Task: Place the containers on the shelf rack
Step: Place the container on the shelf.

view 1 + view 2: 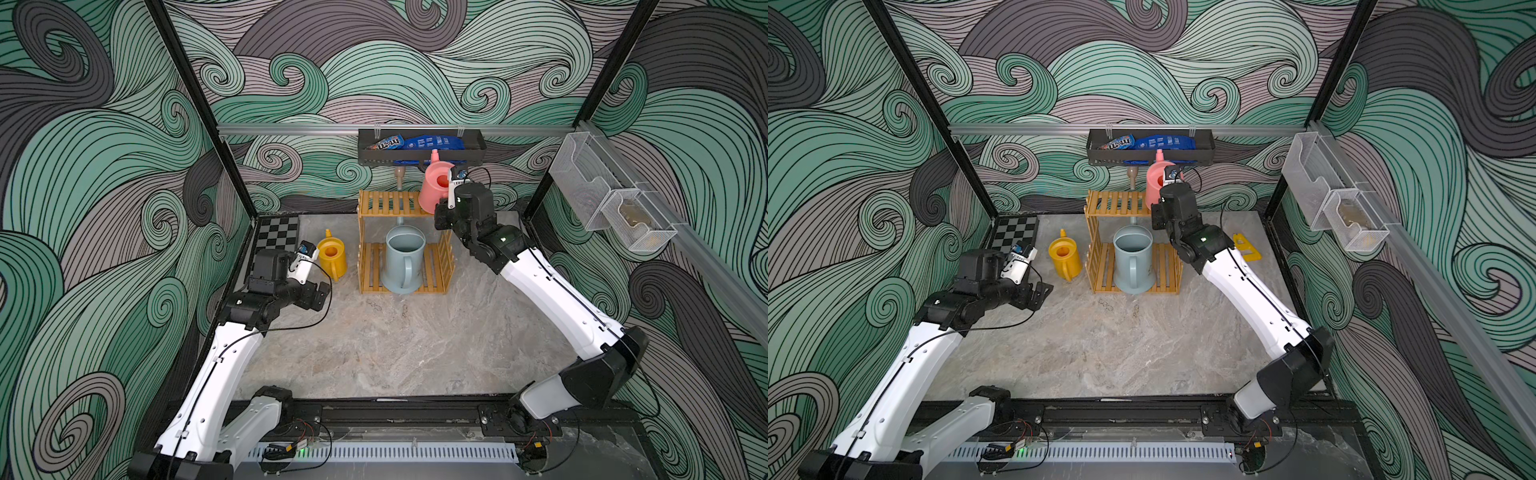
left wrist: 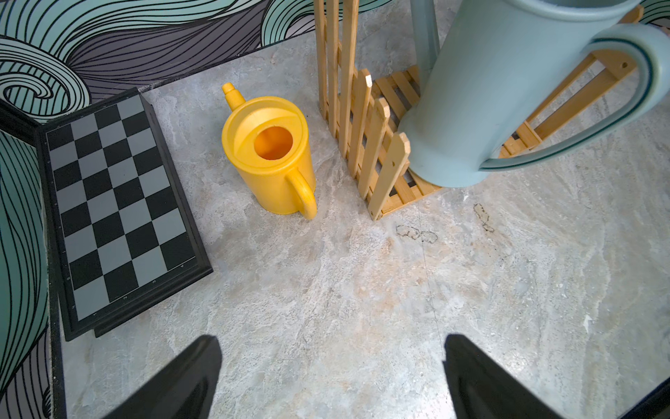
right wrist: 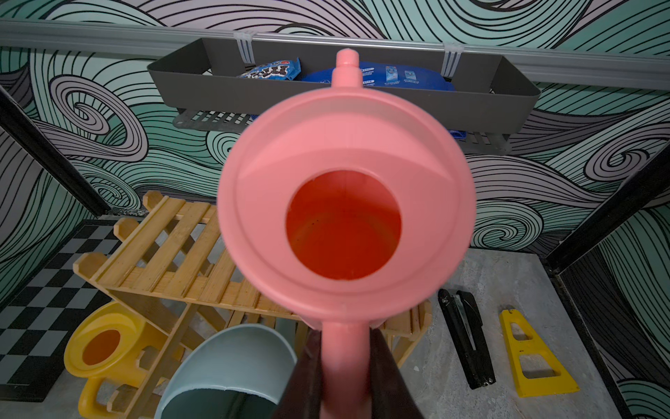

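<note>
My right gripper (image 3: 344,337) is shut on the handle of the pink container (image 3: 344,203), holding it upright in the air over the right end of the shelf rack's top tier (image 1: 388,203). In both top views the pink container (image 1: 434,187) hangs just below the black wall tray. The pale blue container (image 1: 403,262) stands on the rack's lower tier, handle toward the front. Left of the rack, the yellow container (image 2: 272,156) stands on the table. My left gripper (image 2: 331,339) hovers open and empty over the table, in front of the yellow container.
A chessboard (image 1: 277,232) lies in the back left corner. The black wall tray (image 1: 419,147) of snack bags hangs above the rack. White mesh baskets (image 1: 611,199) hang on the right wall. A black stapler (image 3: 466,337) and a yellow triangular tool (image 3: 533,355) lie right of the rack.
</note>
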Available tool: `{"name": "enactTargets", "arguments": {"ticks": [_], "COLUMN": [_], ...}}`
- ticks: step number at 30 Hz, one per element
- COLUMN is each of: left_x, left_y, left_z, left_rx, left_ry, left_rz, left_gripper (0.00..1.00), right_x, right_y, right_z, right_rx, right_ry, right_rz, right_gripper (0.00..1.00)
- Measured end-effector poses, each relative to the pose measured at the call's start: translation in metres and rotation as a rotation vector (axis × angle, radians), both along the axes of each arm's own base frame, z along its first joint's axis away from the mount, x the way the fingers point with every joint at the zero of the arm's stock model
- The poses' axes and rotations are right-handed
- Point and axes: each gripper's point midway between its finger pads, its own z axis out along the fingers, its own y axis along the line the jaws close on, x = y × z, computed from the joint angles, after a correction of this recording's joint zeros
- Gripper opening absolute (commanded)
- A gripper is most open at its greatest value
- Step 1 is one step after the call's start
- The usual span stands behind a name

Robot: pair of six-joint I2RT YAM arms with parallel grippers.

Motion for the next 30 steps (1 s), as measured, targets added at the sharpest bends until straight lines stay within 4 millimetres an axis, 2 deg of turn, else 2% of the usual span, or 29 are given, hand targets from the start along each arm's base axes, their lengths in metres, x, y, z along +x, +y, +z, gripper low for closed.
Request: {"name": "enactTargets", "arguments": {"ticks": [5, 8, 15, 20, 30], "left_x": [0.000, 0.000, 0.000, 0.001, 0.001], "left_y": [0.000, 0.000, 0.000, 0.000, 0.000], "left_z": [-0.001, -0.002, -0.003, -0.003, -0.003], "left_rx": [0.000, 0.000, 0.000, 0.000, 0.000], "left_ry": [0.001, 0.002, 0.002, 0.000, 0.000], "left_rz": [0.000, 0.000, 0.000, 0.000, 0.001], "left_gripper": [0.99, 0.99, 0.99, 0.99, 0.99], "right_x": [0.006, 0.009, 0.013, 0.014, 0.012], "right_y": [0.002, 0.003, 0.006, 0.007, 0.012], "right_z": [-0.007, -0.008, -0.005, 0.000, 0.001], "right_rx": [-0.007, -0.005, 0.007, 0.028, 0.072], "right_ry": [0.013, 0.017, 0.008, -0.008, -0.004], "right_rz": [-0.002, -0.004, -0.001, -0.001, 0.020], "right_gripper": [0.10, 0.18, 0.36, 0.44, 0.46]}}
